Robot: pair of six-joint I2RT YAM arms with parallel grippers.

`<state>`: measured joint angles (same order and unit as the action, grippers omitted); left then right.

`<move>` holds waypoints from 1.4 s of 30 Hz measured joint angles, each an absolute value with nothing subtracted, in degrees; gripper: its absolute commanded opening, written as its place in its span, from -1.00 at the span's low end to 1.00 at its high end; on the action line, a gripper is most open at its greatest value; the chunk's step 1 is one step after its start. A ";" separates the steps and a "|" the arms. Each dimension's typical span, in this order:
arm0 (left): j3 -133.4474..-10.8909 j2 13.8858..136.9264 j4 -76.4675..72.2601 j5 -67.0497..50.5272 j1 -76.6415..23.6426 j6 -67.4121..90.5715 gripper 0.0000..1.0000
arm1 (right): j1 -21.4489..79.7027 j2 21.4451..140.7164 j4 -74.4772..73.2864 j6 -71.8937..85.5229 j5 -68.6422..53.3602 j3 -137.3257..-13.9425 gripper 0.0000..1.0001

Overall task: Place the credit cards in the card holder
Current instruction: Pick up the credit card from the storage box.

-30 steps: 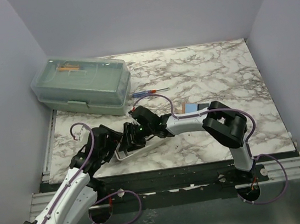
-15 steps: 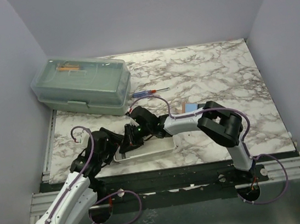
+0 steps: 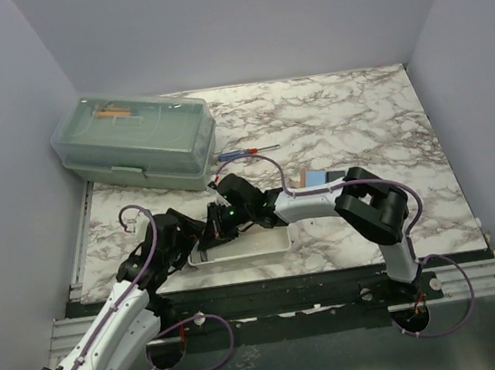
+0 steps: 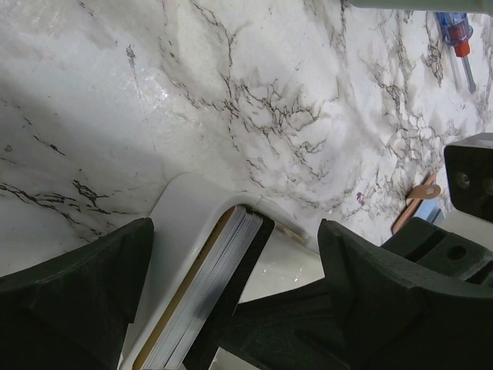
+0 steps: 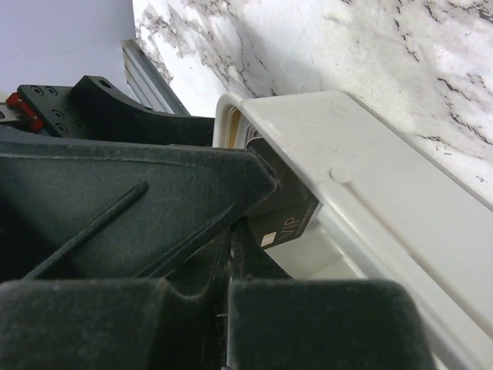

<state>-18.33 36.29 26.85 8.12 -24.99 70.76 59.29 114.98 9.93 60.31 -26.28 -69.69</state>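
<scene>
Right gripper (image 5: 250, 220): jaws look shut, empty, with their tips against one dark card (image 5: 283, 223) at the end of the credit cards (image 4: 202, 301), which stand on edge in the white tray (image 4: 181, 223).

Left gripper (image 4: 233, 226): jaws released, straddling the tray's end.

The card holder (image 3: 304, 180) lies well apart on the table (image 3: 357, 116), just beside a blue card (image 3: 327, 177).

Risks I note:
- Neighbouring cards may drag out with the dark one.
- The tray, which I see nothing pinning, may slide or tip.
- The two grippers are crowded close and may collide.
</scene>
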 measured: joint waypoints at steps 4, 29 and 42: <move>-19.44 37.23 26.68 8.12 -24.99 70.43 0.87 | 59.29 113.10 8.21 59.53 -24.93 -69.69 -0.99; -24.03 38.76 27.77 8.14 -25.89 66.32 0.89 | 59.29 107.24 -3.95 56.80 -18.00 -70.02 -0.99; -24.03 38.89 27.94 8.12 -25.91 66.43 0.89 | 59.29 111.18 -10.44 56.03 -16.03 -73.58 -0.97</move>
<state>-24.03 38.89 27.94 8.12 -25.91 66.43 59.29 111.18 -10.44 56.03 -16.03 -73.58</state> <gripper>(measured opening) 0.944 0.005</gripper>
